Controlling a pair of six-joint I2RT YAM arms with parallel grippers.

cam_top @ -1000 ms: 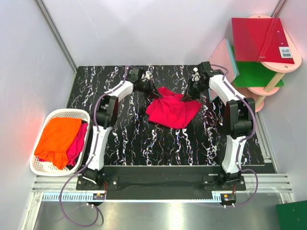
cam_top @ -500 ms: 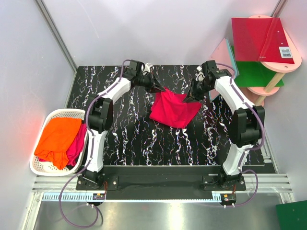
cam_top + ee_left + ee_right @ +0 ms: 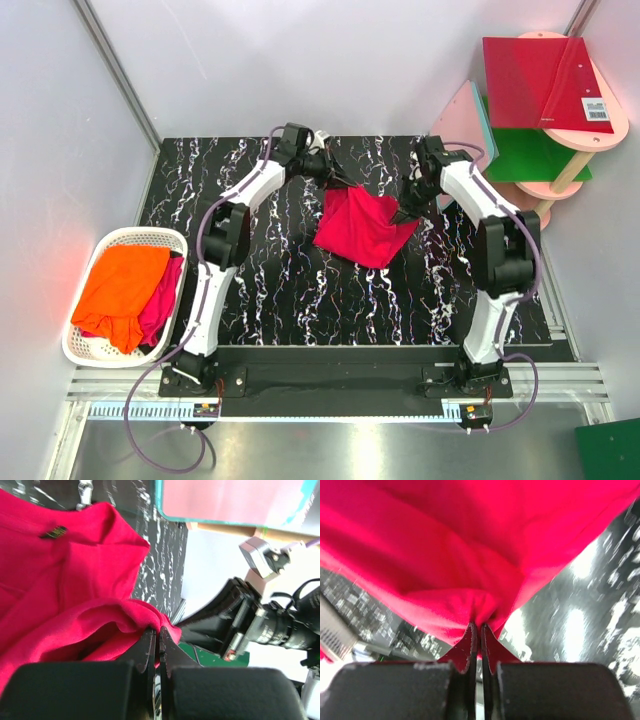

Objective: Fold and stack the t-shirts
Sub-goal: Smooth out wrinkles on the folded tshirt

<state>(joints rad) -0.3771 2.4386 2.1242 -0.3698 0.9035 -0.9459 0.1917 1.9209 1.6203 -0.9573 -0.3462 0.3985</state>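
Crimson shirt (image 3: 363, 228) hangs bunched between the two arms over the far middle of the table (image 3: 300, 290), with its top corners raised and the rest sagging toward the black marbled top. The left fingers (image 3: 148, 647) are pressed tight together on a fold at the shirt's top left corner. The right fingers (image 3: 465, 647) are likewise pinched on a gathered fold at the top right corner, and cloth fans out above them in the right wrist view. Whether the shirt's lower edge touches the table I cannot tell.

At the table's left edge stands a white basket (image 3: 75, 350). In it an orange shirt (image 3: 120, 285) lies on top, and a second crimson shirt (image 3: 163, 295) shows beside and beneath it. Off the far right corner a pink board (image 3: 462, 118) with a teal edge leans, with a green board (image 3: 530, 155) and a red board (image 3: 535, 80) behind it.
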